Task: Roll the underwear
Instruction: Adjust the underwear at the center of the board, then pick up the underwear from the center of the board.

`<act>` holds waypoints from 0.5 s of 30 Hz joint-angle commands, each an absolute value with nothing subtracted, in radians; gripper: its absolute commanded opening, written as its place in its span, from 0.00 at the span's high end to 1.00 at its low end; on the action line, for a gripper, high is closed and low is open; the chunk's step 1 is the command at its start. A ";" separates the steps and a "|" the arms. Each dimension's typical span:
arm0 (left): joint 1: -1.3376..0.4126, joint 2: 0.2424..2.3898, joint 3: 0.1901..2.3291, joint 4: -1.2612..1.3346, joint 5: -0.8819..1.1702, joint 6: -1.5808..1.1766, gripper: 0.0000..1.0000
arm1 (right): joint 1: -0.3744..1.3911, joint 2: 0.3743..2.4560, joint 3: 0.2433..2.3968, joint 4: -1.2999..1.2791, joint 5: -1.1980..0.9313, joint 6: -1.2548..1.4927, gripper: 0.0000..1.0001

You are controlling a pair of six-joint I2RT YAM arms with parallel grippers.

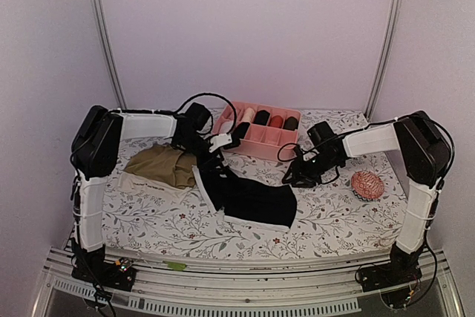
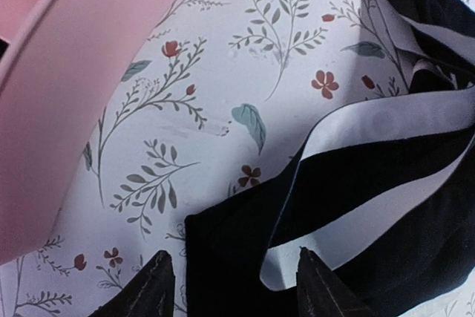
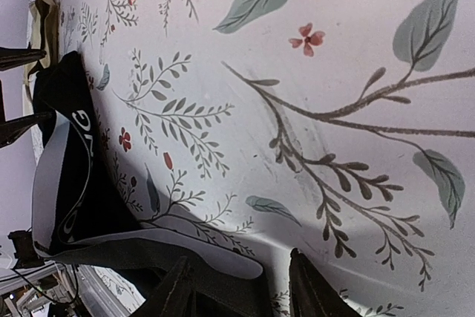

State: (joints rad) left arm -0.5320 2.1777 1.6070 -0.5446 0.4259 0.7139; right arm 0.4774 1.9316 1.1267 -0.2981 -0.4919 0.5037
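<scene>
A pair of black underwear with white trim (image 1: 251, 198) lies spread flat on the floral cloth at the table's middle. An olive-brown pair with a cream waistband (image 1: 158, 166) lies to its left. My left gripper (image 1: 215, 151) is open and low over the black pair's far left corner. In the left wrist view that black corner (image 2: 223, 257) lies between the spread fingers (image 2: 152, 291). My right gripper (image 1: 292, 177) is open at the black pair's far right edge. In the right wrist view its white-trimmed corner (image 3: 185, 246) lies between the open fingers, not gripped.
A pink divided box (image 1: 261, 136) holding several rolled items stands at the back middle, just behind both grippers, and its wall fills the left of the left wrist view (image 2: 59, 94). A red-and-white patterned ball (image 1: 367, 185) sits at the right.
</scene>
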 commanded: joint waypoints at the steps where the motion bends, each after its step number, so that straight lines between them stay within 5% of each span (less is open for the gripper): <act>1: -0.546 2.184 1.628 -0.569 0.451 0.691 0.43 | 0.479 1.967 1.117 -0.312 -0.518 0.482 0.57; 5: -0.537 2.145 1.608 -0.558 0.457 0.669 0.43 | 0.479 1.951 1.084 -0.286 -0.555 0.484 0.59; 11: -0.554 2.172 1.622 -0.552 0.409 0.679 0.43 | 0.493 1.971 1.082 -0.285 -0.553 0.499 0.47; 15: -0.558 2.217 1.656 -0.554 0.371 0.660 0.46 | 0.520 1.993 1.102 -0.329 -0.508 0.479 0.59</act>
